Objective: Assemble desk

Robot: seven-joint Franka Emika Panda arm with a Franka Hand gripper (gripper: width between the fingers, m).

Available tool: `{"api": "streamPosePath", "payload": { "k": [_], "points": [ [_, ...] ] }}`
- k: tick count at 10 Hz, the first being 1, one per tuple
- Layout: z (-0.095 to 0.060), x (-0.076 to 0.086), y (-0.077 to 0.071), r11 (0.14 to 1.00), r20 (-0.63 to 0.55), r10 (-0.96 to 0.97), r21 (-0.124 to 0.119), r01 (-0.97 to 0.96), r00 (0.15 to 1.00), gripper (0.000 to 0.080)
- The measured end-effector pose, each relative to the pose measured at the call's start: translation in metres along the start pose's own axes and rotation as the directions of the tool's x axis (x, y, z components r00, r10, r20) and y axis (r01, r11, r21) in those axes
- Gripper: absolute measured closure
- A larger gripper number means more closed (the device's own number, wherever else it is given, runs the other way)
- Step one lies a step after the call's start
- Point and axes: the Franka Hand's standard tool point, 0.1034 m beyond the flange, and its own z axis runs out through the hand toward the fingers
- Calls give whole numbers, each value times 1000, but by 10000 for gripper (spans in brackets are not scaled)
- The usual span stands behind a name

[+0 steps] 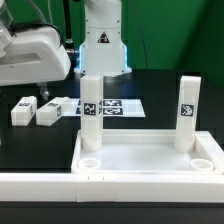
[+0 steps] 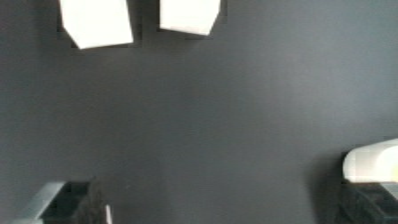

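The white desk slab lies at the front with its rim up. Two legs stand upright in its far corner sockets: one at the exterior view's left, one at its right. Two loose legs lie flat on the black table left of the slab. They also show in the wrist view. My gripper hovers high at the exterior view's left, in front of the loose legs. In the wrist view the gripper is open, with only bare table between the fingers.
The marker board lies flat behind the slab. The white robot base stands at the back. A long white rail runs along the front left. A white part shows at the wrist view's edge; I cannot tell what it is.
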Motion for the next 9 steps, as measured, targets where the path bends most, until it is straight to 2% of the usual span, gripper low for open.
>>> {"api": "streamPosePath", "payload": {
  "k": [1,2,4,7,8,9],
  "points": [
    [12,-4,-4,1000,58,-4,6,4,998,150],
    [23,-7,-7,1000,116,-12,0,12,993,150],
    [29,-8,-5,1000,195,-10,7,9,981,150],
    [29,-5,-4,1000,179,-10,3,9,984,150],
    [36,-10,0,1000,211,0,10,-2,978,150],
    [43,-12,3,1000,223,4,8,-6,975,150]
  ]
}}
